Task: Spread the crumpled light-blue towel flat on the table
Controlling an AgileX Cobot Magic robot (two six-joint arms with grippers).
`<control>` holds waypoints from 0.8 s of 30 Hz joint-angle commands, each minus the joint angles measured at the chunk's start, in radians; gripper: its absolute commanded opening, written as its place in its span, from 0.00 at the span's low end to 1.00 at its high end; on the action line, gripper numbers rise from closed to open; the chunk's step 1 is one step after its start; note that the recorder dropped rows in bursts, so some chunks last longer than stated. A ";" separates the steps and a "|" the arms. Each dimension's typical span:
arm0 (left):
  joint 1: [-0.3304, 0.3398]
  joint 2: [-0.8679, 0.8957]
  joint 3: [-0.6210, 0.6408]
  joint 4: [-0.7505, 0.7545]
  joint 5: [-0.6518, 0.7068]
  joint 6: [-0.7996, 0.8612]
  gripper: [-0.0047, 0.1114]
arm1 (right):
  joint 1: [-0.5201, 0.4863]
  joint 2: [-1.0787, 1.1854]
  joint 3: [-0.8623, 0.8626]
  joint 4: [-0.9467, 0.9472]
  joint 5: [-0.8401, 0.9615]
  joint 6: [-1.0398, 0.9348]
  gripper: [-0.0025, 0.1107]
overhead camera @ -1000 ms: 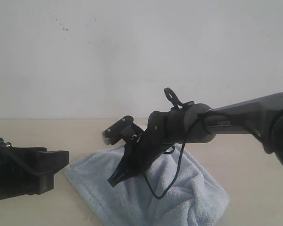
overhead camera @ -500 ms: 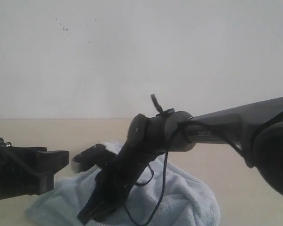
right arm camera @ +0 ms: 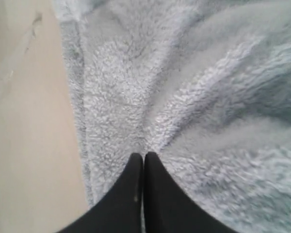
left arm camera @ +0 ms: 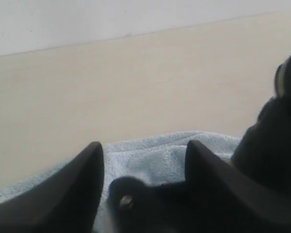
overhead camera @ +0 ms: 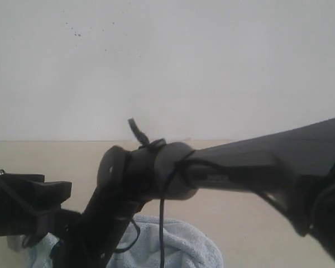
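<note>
The towel (overhead camera: 184, 245) lies bunched on the table (overhead camera: 286, 227) down at six o'clock from where I stand, half hidden behind the right arm (overhead camera: 240, 167), which reaches across toward seven.

The right gripper (right arm camera: 143, 158) has its fingers pressed tight together. Creases in the pile run in to the tips, but there is no cloth between them. The left gripper (left arm camera: 143, 145), over at eight o'clock, stands half open with nothing in it, just above the towel's edge.

That cloth looks soft, light and limp. I'd expect it to sag and fold the moment it is lifted, though the fluffy pile should give the fingers purchase. A pinch mid-cloth only drags a ridge, I'd say; the firmer hem or a corner seems the better hold, one per gripper, pulled apart.
</note>
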 commanded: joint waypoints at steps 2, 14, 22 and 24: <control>0.080 -0.056 0.004 -0.003 0.014 0.016 0.47 | -0.063 -0.124 -0.001 -0.004 0.036 0.003 0.02; 0.190 0.039 0.004 -0.003 0.100 0.019 0.47 | -0.181 -0.132 0.018 -0.031 -0.021 0.010 0.02; 0.242 0.145 -0.114 0.001 0.173 0.018 0.47 | -0.181 -0.134 0.075 -0.158 -0.059 0.037 0.02; 0.245 0.145 -0.125 0.001 0.178 0.026 0.47 | -0.183 -0.136 0.075 -0.255 -0.103 0.116 0.02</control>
